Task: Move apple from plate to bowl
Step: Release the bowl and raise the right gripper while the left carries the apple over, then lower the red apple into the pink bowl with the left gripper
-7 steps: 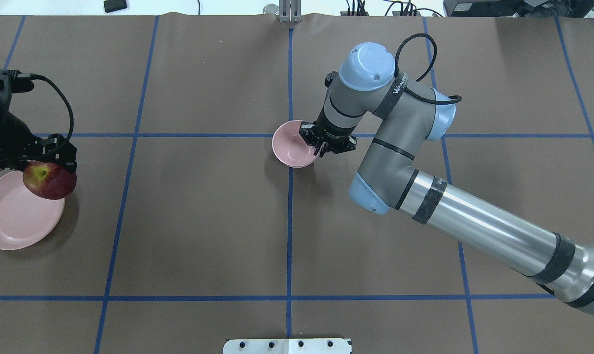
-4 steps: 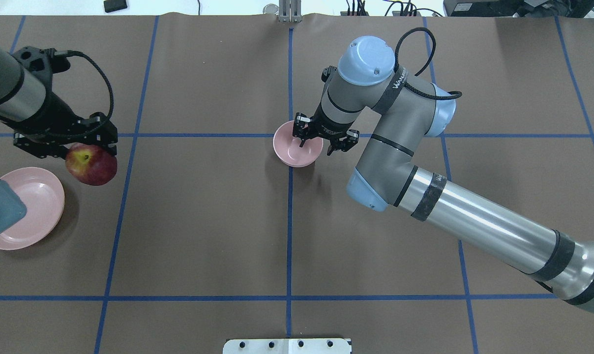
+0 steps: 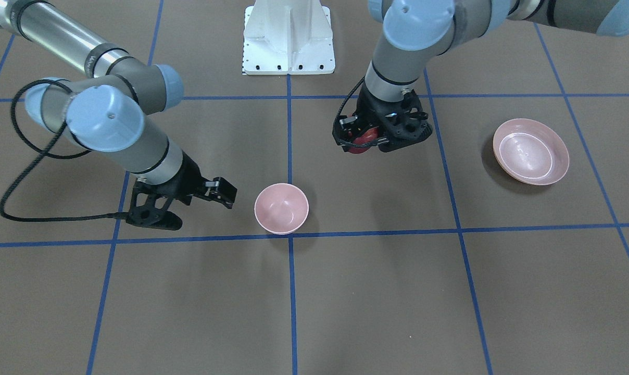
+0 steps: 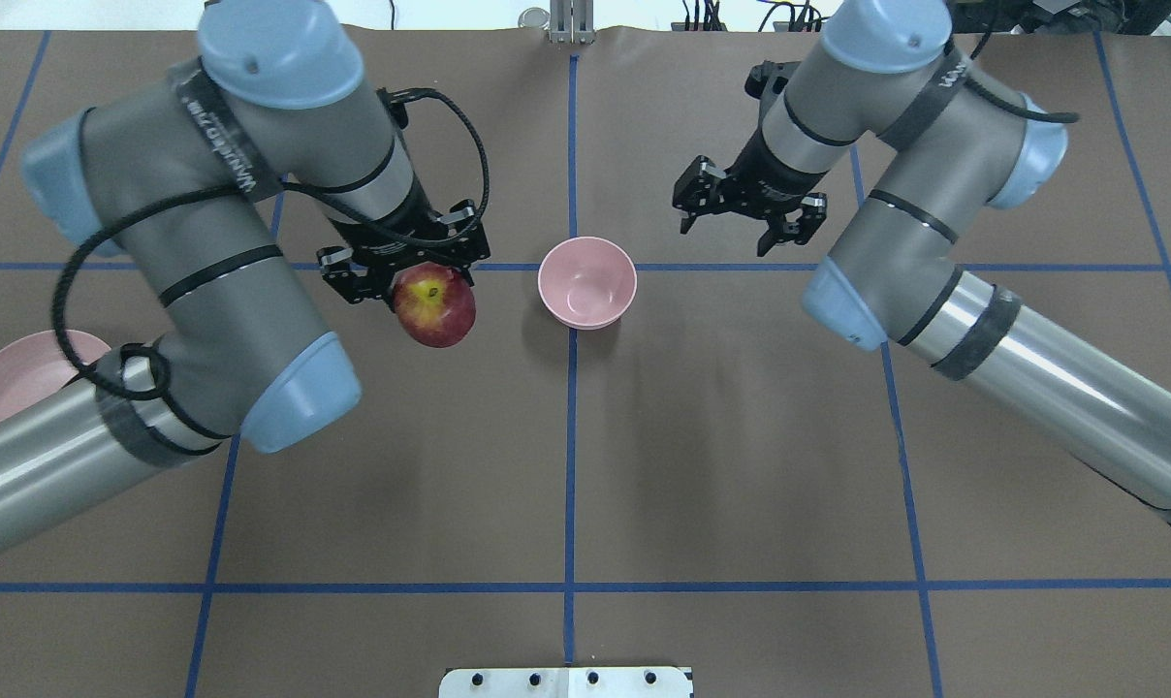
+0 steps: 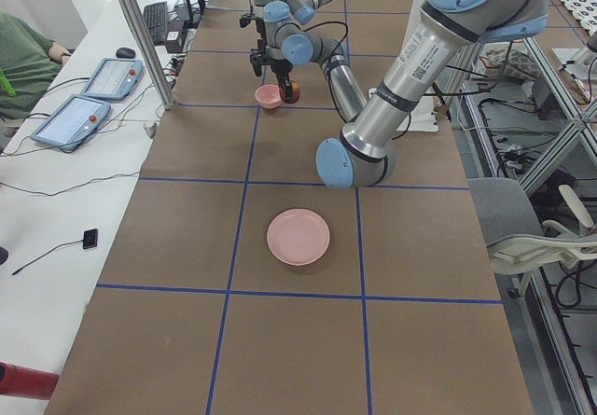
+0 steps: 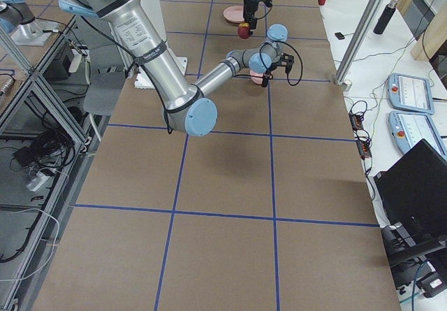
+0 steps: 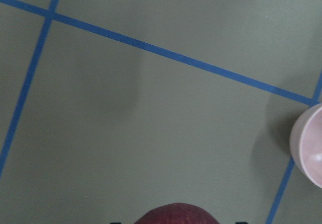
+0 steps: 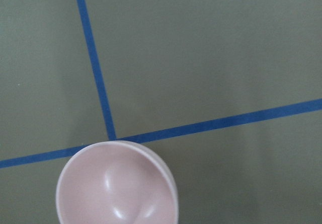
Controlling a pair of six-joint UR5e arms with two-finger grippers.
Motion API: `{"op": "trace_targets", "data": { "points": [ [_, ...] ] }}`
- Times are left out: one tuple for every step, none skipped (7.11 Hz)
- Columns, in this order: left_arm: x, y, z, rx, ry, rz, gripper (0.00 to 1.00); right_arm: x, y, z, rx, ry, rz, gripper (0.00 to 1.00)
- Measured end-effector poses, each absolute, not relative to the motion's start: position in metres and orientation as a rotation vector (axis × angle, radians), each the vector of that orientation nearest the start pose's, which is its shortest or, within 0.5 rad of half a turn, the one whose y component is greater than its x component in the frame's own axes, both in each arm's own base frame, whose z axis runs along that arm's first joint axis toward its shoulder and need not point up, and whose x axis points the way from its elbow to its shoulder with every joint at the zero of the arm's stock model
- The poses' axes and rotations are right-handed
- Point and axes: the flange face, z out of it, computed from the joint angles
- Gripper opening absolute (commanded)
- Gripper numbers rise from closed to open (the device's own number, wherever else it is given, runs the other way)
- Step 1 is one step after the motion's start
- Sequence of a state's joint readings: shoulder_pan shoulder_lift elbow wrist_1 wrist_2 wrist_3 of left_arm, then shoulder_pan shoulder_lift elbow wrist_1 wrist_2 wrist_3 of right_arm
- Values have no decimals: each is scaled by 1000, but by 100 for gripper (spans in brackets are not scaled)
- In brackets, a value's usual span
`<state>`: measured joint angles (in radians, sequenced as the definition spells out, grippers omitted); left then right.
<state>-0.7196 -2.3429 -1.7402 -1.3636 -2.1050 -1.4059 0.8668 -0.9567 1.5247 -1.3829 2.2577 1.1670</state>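
1. Overhead view, bottom centre: the white base mount (image 4: 566, 682) sits at the near edge. Beyond it lies brown table cover (image 4: 401, 485) crossed by blue tape lines (image 4: 741, 586).
2. The plate (image 4: 9, 373) lies flat at the left edge of the frame, partly hidden by the left arm (image 4: 207, 291).
3. The apple (image 4: 437, 310) is at centre left, off the plate and held above the table. The left gripper (image 4: 421, 288) has its 2 fingers clamped on the apple's sides. The yellow stem patch faces up and slightly to the upper left. The apple is round, with no marked long axis.
4. The bowl (image 4: 586, 282) stands upright at frame centre, mouth up, on a tape crossing. A strip of bare cover separates its left rim from the apple.
5. The right gripper (image 4: 731, 233) hangs at the upper right of the bowl, apart from its rim. Its fingers are spread and hold nothing.
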Motion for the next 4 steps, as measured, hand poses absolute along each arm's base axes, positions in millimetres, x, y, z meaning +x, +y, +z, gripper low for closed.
{"op": "trace_targets", "data": {
  "points": [
    [465, -513, 125, -158, 876, -334, 0, -356, -587, 316, -65, -918, 120, 100],
    [490, -533, 112, -159, 887, -343, 0, -318, -592, 343, -35, -877, 69, 100],
    [514, -552, 106, -160, 893, -350, 0, -292, -594, 365, -22, -849, 45, 100],
    [532, -566, 106, -160, 894, -352, 0, -275, -595, 382, -19, -833, 37, 100]
  ]
}}
